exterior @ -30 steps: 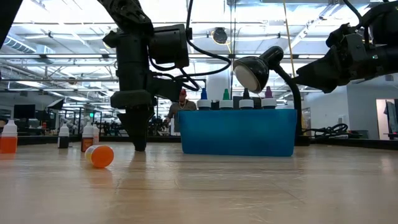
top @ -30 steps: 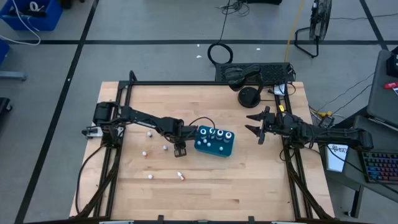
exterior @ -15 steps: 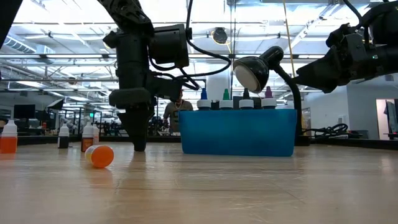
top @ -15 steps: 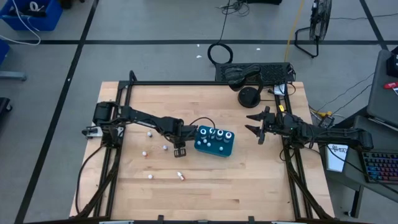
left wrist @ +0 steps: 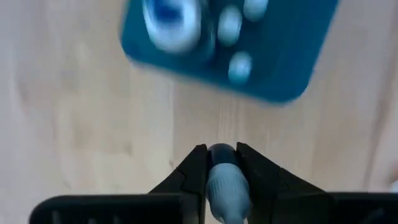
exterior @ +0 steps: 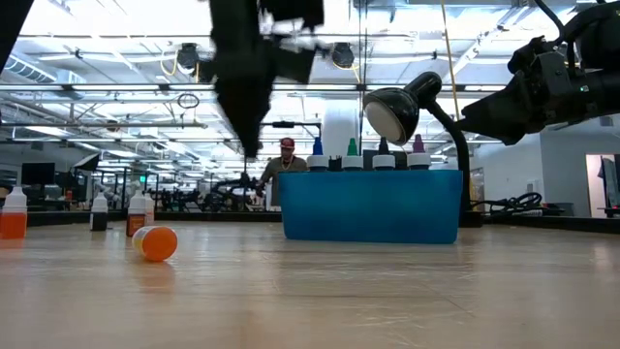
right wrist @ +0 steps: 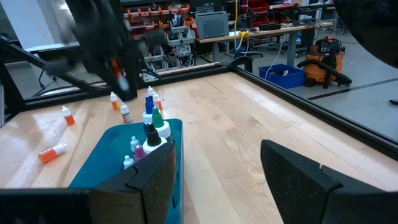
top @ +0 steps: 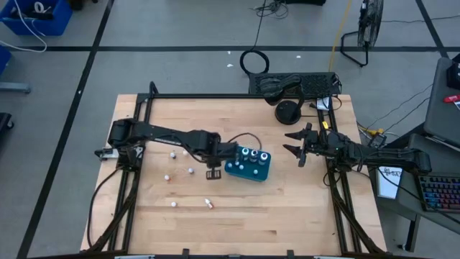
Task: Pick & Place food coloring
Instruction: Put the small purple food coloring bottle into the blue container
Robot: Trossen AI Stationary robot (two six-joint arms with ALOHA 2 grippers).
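A teal box stands mid-table with several small white-capped food coloring bottles upright in it. More tiny bottles stand loose on the wood to its left. My left gripper hangs above the table just left of the box, raised to about the height of the box's top, fingers pointing down, shut on one small bottle. In its wrist view the box lies below and ahead. My right gripper waits open near the table's right side. My left gripper pinches a small bottle between its two fingers, coming from above and pointing down. The bottle lies along the fingers: its dark end shows at the fingertips and its paler part reaches back toward the wrist. It is lifted clear of the table.
An orange bottle lies on its side near the front-left, with others upright farther left. A black desk lamp stands at the far right behind the box. A person shows in the room beyond. Bare wood lies in front of the box.
My left gripper has risen from the tabletop, where its fingertips stood beside the box's left end, and has shifted toward the box. The bottle in it is now clear of the table. The right arm has kept still.
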